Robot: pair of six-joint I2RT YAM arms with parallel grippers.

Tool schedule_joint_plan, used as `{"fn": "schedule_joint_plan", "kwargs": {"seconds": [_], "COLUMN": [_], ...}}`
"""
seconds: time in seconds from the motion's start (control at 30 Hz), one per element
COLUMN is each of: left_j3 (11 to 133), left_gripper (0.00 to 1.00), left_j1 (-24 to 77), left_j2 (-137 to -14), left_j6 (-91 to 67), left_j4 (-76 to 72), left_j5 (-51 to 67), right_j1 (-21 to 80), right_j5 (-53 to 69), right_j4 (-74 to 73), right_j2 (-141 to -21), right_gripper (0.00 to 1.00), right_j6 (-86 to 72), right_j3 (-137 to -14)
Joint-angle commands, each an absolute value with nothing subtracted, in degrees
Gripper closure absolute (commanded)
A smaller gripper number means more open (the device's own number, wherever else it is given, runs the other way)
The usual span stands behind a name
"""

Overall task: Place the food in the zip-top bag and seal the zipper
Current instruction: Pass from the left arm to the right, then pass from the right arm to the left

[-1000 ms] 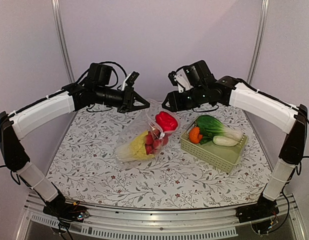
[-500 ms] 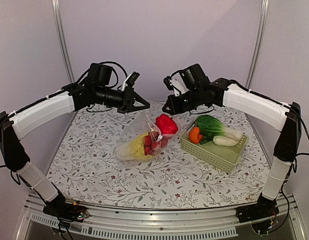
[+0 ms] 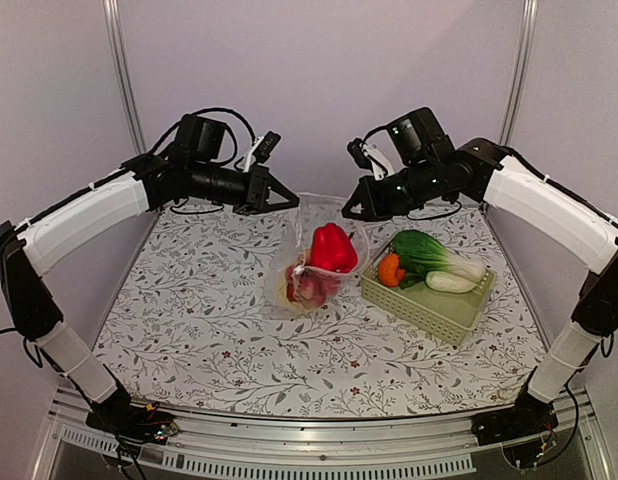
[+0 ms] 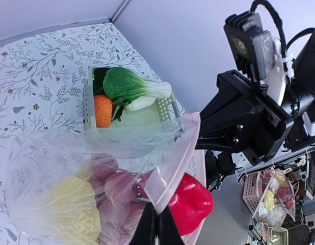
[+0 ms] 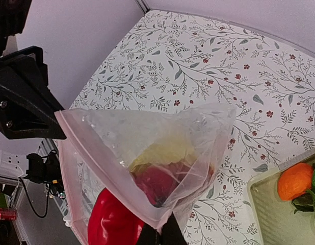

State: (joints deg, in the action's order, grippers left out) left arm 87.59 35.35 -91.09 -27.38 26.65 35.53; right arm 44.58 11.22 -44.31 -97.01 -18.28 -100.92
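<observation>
The zip-top bag (image 3: 307, 262) hangs upright between my two grippers, its bottom on the table. My left gripper (image 3: 289, 203) is shut on the zipper (image 4: 170, 176) at the mouth's left end. My right gripper (image 3: 347, 212) is shut on the mouth's right edge (image 5: 162, 217). Inside lie the yellow napa cabbage (image 4: 71, 212) and the cluster of red-pink fruits (image 3: 309, 285). The red fruit (image 3: 332, 247) sits high up at the bag's mouth. The orange (image 3: 390, 270) lies in the green basket (image 3: 429, 305).
The basket stands right of the bag and also holds a green leafy vegetable (image 3: 429, 252) and a white piece (image 3: 451, 282). The floral table cover (image 3: 189, 310) has bare room to the left and front. Walls and posts stand close behind.
Both grippers have risen and drawn the bag's mouth up. The bag, which lay slanted on the table, now hangs upright and its contents have slid together at the bottom.
</observation>
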Motion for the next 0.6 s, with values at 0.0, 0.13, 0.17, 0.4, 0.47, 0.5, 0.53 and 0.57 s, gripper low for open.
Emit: {"fn": "schedule_joint_plan", "kwargs": {"seconds": [0.0, 0.13, 0.17, 0.4, 0.47, 0.5, 0.53, 0.57], "left_j3": [92.63, 94.57, 94.84, 93.98, 91.82, 90.18, 88.23, 86.18], "left_gripper": [1.0, 0.85, 0.75, 0.25, 0.23, 0.23, 0.23, 0.23], "left_j1": [34.72, 35.36, 35.64, 38.34, 40.36, 41.9, 43.65, 45.64], "left_j2": [-93.65, -94.22, -94.14, -92.06, -90.24, -88.96, -87.54, -86.07], "left_j6": [-24.82, -23.46, -23.08, -16.74, -12.09, -10.16, -8.15, -6.45], "left_j4": [29.21, 29.31, 29.32, 29.27, 29.31, 29.12, 28.45, 27.43], "left_j5": [35.59, 36.52, 36.6, 34.66, 29.82, 26.29, 22.37, 18.12], "right_j1": [43.69, 43.7, 43.72, 43.69, 43.68, 43.74, 43.7, 43.72], "right_j5": [10.8, 8.9, 7.76, 0.35, -2.41, -3.14, -3.81, -4.41], "right_j4": [-49.76, -49.5, -49.46, -48.02, -47.14, -46.73, -46.31, -45.85], "right_j2": [-91.93, -89.03, -88.66, -88.23, -88.54, -88.83, -89.0, -89.24], "right_gripper": [1.0, 1.0, 1.0, 1.0, 1.0, 1.0, 1.0, 1.0], "right_j6": [-22.33, -25.54, -26.69, -31.87, -33.13, -33.66, -34.58, -35.1], "right_j3": [-101.68, -101.25, -101.25, -101.66, -101.98, -102.26, -102.54, -102.66]}}
